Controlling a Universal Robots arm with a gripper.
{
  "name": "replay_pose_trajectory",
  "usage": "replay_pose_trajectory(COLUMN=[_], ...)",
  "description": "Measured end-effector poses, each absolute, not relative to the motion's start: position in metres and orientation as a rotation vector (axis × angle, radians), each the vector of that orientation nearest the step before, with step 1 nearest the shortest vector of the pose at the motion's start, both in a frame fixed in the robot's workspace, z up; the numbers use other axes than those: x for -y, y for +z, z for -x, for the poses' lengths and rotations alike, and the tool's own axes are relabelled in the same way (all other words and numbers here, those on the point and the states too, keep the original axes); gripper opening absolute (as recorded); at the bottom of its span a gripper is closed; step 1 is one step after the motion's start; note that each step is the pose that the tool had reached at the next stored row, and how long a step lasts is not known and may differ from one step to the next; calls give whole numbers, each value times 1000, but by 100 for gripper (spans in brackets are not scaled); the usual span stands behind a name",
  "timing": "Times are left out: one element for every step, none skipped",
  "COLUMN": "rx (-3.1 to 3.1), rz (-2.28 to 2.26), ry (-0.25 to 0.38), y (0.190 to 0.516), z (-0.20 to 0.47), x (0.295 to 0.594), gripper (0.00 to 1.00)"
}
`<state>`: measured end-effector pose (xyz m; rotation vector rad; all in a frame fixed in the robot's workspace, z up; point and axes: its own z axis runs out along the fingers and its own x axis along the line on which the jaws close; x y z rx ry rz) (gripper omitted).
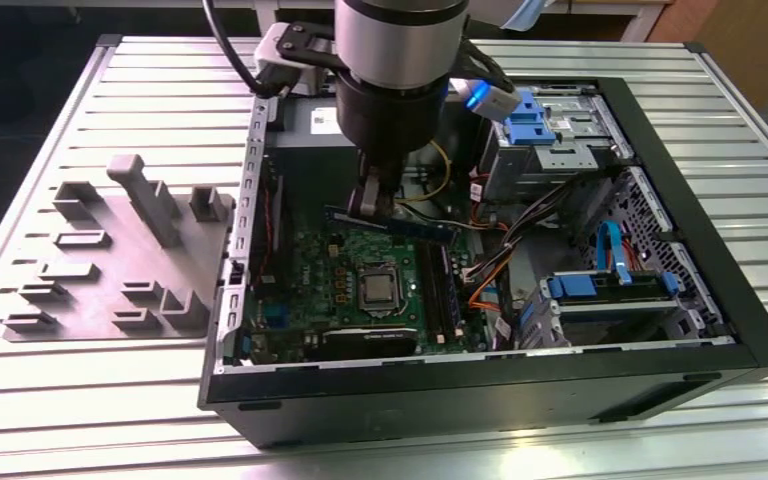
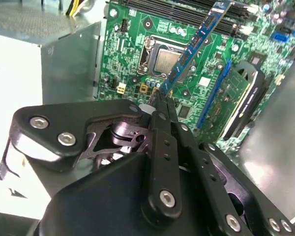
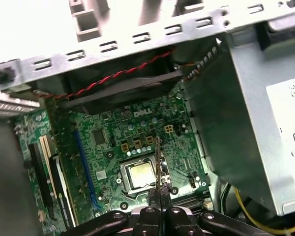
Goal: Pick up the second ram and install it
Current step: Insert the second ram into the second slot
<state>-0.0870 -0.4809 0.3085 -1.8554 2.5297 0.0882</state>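
Observation:
The second ram (image 1: 411,224) is a thin dark blue stick held level in the air over the green motherboard (image 1: 311,290), inside the open computer case. My gripper (image 1: 372,207) is shut on its end toward the exterior view's left, above the processor socket (image 1: 379,287). In the second wrist view the ram (image 2: 194,45) runs out from the closed fingertips (image 2: 161,100) towards the long black slots (image 2: 177,11). The first wrist view has it edge-on (image 3: 159,160) above my gripper (image 3: 160,191). In the exterior view the memory slots (image 1: 440,285) lie below the stick's free end.
A grey plastic fixture (image 1: 117,250) with blocks stands on the slatted table at the exterior view's left. Inside the case are the grey power-supply box (image 3: 246,123), a drive cage with blue clips (image 1: 544,125), a blue drive caddy (image 1: 611,285) and loose cables (image 1: 491,262).

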Motion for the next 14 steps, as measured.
replay_pose_trajectory(rx=[-2546, -2562, -2578, -2594, -2610, -2625, -2640, -2654, -2671, -2687, -2700, -2715, -2728, -2741], rz=[1832, 1809, 1785, 1762, 1736, 1713, 1689, 1665, 1637, 1610, 1586, 1560, 1536, 1511], ry=[88, 88, 88, 88, 88, 88, 88, 87, 87, 87, 87, 87, 87, 87], y=[308, 308, 308, 308, 308, 308, 308, 307, 307, 307, 307, 306, 306, 306], z=[87, 87, 87, 87, 87, 87, 87, 87, 87, 87, 87, 87, 87, 87], x=[481, 481, 481, 481, 481, 481, 481, 481, 481, 481, 481, 481, 481, 481], gripper=[11, 11, 11, 11, 11, 11, 11, 11, 11, 11, 11, 11, 11, 11])
